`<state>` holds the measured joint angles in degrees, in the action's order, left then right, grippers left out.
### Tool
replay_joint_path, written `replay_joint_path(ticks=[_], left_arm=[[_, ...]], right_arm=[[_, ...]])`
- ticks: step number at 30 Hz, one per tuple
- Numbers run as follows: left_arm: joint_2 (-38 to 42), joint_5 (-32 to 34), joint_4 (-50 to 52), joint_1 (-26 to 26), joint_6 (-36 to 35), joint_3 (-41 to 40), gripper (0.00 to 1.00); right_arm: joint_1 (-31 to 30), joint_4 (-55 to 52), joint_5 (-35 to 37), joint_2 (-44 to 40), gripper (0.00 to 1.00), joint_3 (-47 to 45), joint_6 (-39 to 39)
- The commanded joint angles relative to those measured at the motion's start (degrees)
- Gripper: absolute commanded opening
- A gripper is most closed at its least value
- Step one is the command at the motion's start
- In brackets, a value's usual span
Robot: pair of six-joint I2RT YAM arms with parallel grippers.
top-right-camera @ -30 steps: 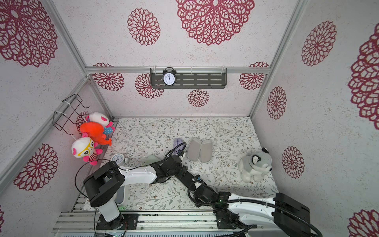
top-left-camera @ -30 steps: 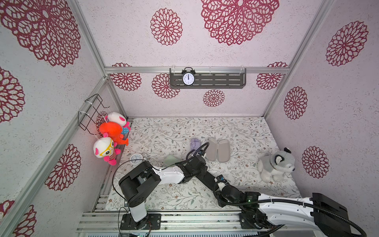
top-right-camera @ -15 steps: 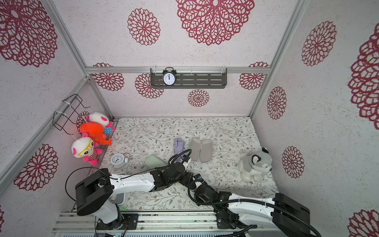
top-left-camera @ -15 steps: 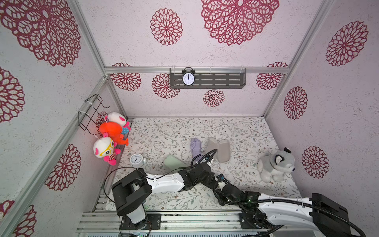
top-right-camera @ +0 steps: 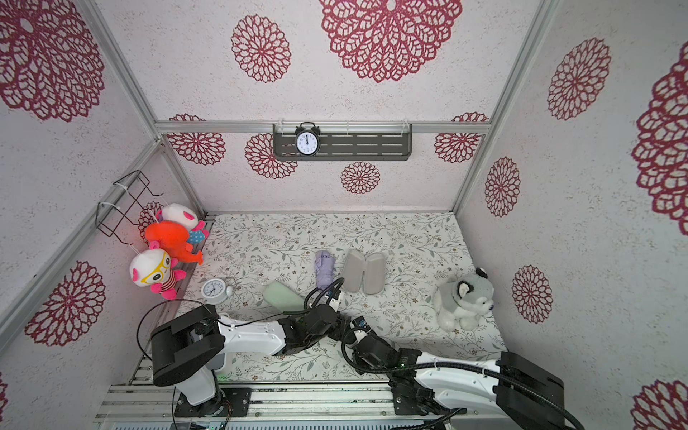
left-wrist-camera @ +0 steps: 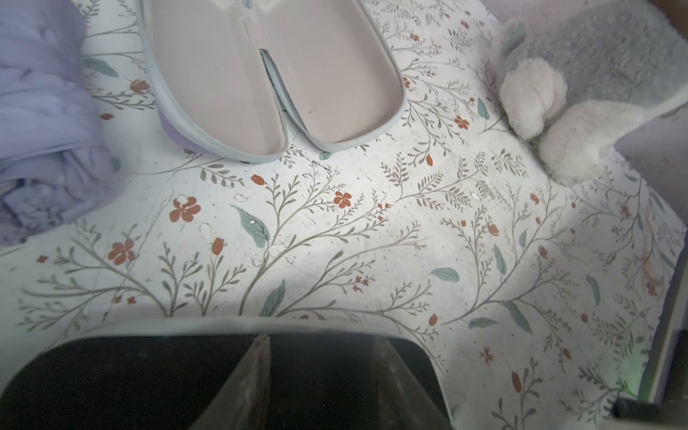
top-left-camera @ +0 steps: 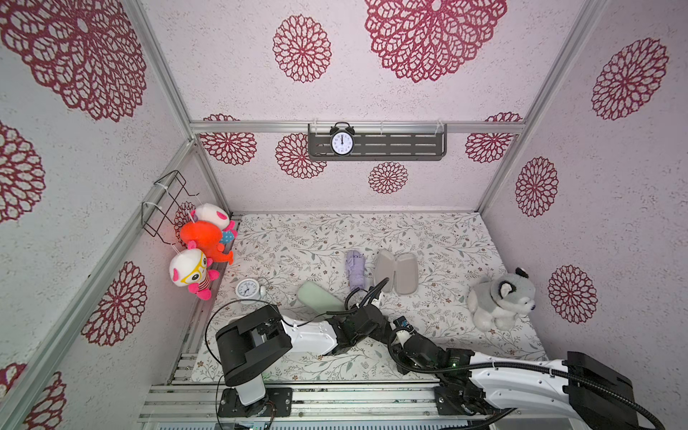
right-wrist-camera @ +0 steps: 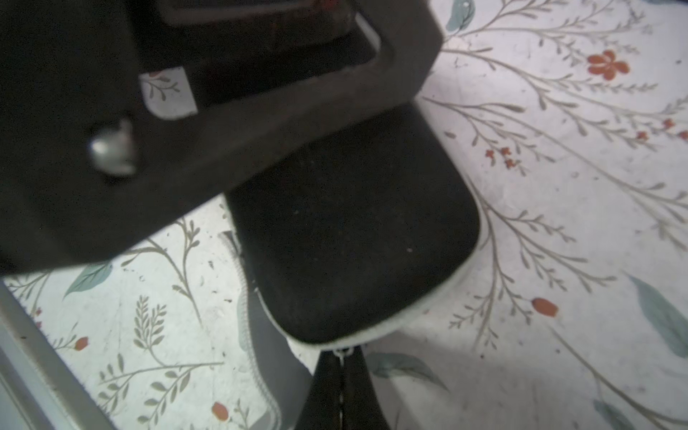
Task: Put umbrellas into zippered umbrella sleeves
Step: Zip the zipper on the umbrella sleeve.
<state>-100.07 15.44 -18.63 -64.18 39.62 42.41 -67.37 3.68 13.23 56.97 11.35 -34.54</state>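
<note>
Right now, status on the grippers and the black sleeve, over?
Left fingers apart over black sleeve. Right fingers shut on its zipper pull. Lilac sleeve open, lilac umbrella beside it. Left arm overhangs mint sleeve.

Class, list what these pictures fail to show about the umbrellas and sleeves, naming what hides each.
Black sleeve: arms cover it in both top views; a dark robot part hides some in the right wrist view.
Mint green sleeve: its closed shell hides any contents in both top views.
Zipper pull: too small, pinched in the right gripper, right wrist view.
</note>
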Motion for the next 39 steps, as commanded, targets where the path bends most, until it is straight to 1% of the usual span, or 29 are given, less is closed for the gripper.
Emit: replay_joint_path(ticks=[1,2,3,5,10,12,14,16,17,18,20,21,23,25,26,28,30,31,32,33,34,36,39], left_arm=[[-6.0,-3.0,5.0,-1.6,7.1,-4.1,0.45],[-6.9,-3.6,4.6,-1.6,7.6,-4.0,0.44],[-7.5,-3.9,5.2,-1.5,7.8,-3.7,0.44],[-7.7,-4.0,5.5,-1.6,8.3,-4.1,0.41],[-7.6,-3.2,7.0,-2.5,9.9,-4.8,0.39],[-8.9,-4.3,6.6,-2.6,10.0,-4.5,0.38],[-9.8,-5.0,5.0,-2.6,10.0,-4.9,0.37],[-8.5,-5.1,2.9,-2.1,9.8,-6.2,0.38],[-6.8,-4.9,2.8,-1.9,9.3,-6.8,0.42],[-4.4,-3.7,3.9,-1.7,8.3,-7.1,0.49],[1.0,-0.7,9.9,-2.0,5.8,-5.9,0.62],[3.5,0.5,12.6,-2.2,4.5,-5.1,0.66],[7.6,0.4,13.4,-2.5,2.7,-5.2,0.67],[10.2,-0.6,11.9,-2.6,2.1,-6.1,0.67],[10.7,-1.9,10.2,-2.6,1.8,-6.7,0.66],[10.6,-2.4,11.0,-2.7,2.2,-6.1,0.6],[9.1,1.5,15.9,-2.8,3.2,-4.6,0.49],[7.6,3.4,18.3,-2.7,3.4,-3.8,0.47],[6.1,4.0,19.0,-2.7,3.1,-3.5,0.45],[4.2,4.3,19.1,-2.7,3.3,-3.4,0.42],[2.6,3.4,18.5,-2.9,3.6,-3.5,0.37],[0.7,2.5,17.5,-3.1,5.0,-4.0,0.24],[-0.5,5.5,19.4,-4.4,7.8,-4.7,0.22]], right_arm=[[-1.3,0.9,0.4,1.0,0.0,2.3,-1.4],[-1.4,1.0,0.6,1.6,0.0,2.6,-1.6],[-3.5,0.8,0.7,2.3,0.0,3.0,-2.0],[-4.7,0.7,1.4,3.5,0.0,3.7,-2.6],[-5.7,1.8,1.9,3.9,0.0,4.4,-4.3],[-5.9,3.0,2.0,3.7,0.0,4.9,-4.1],[-5.8,1.7,4.7,3.3,0.0,5.2,-5.1],[-5.2,0.7,6.9,2.6,0.0,4.1,-5.9],[-4.4,1.0,6.4,2.0,0.0,3.3,-6.0],[-3.9,1.4,5.7,1.3,0.0,2.5,-6.1],[-3.4,1.6,5.4,0.1,0.0,1.5,-6.1],[-3.4,1.5,5.2,-0.3,0.0,1.2,-6.0],[-3.3,1.2,4.6,-0.7,0.0,1.6,-5.4],[-3.3,1.5,4.3,-0.5,0.0,1.9,-4.7],[-3.4,1.6,4.2,0.0,0.0,2.0,-4.4],[-3.4,2.3,3.6,1.2,0.0,2.4,-3.7],[-3.3,3.2,3.5,2.3,0.0,2.4,-3.6],[-3.3,4.0,3.4,2.6,0.0,2.3,-3.4],[-3.3,4.7,3.2,2.9,0.0,2.1,-3.3],[-3.4,4.9,3.4,3.3,0.0,2.1,-3.2],[-3.4,4.8,3.5,3.7,0.0,2.3,-3.1],[-3.6,5.1,3.5,3.7,0.0,2.2,-3.1],[-4.0,3.3,4.7,1.2,0.0,1.6,-4.2]])
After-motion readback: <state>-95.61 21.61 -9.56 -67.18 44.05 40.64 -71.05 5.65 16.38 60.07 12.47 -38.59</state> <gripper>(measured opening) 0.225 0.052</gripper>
